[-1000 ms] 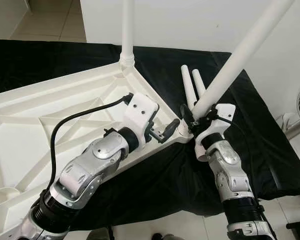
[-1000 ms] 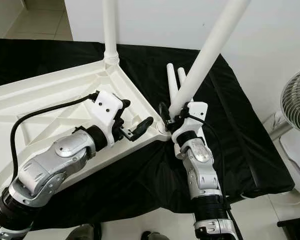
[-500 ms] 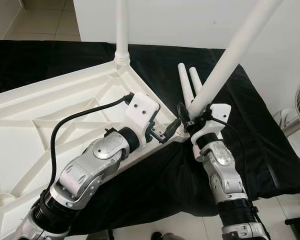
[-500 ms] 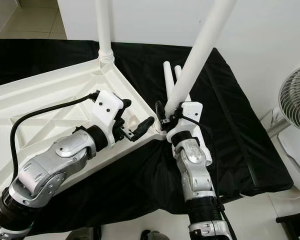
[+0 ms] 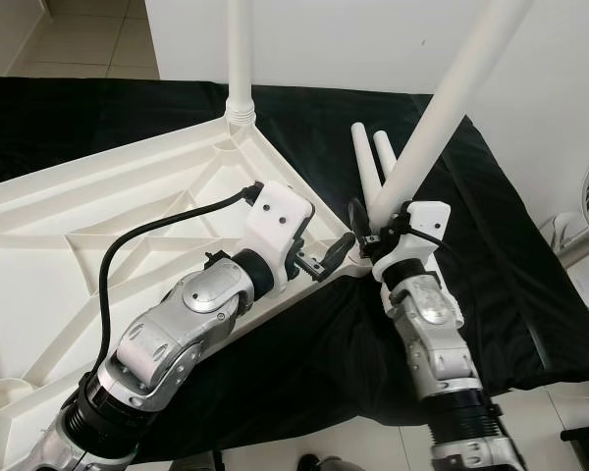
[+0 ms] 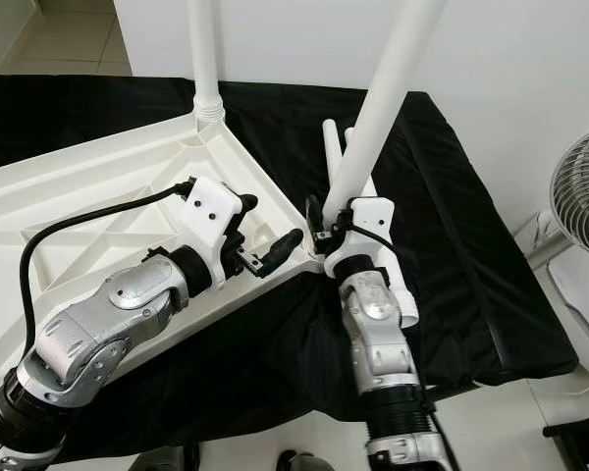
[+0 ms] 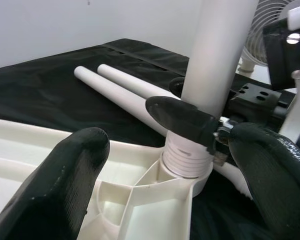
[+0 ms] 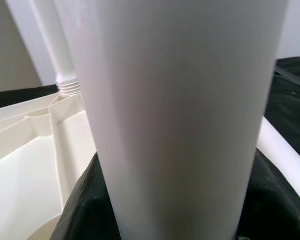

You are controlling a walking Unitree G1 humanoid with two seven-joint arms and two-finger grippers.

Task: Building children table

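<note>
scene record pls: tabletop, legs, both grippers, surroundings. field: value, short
tabletop: white tabletop lying underside up on black cloth
fitted leg: far leg upright in far corner socket
leg in work: near leg tilted, threaded end at near corner socket
spare legs: two spare legs lying on cloth
right gripper: right gripper shut on near leg, low on it
left gripper: left gripper open, at the near corner
surroundings: fan, white wall
</note>
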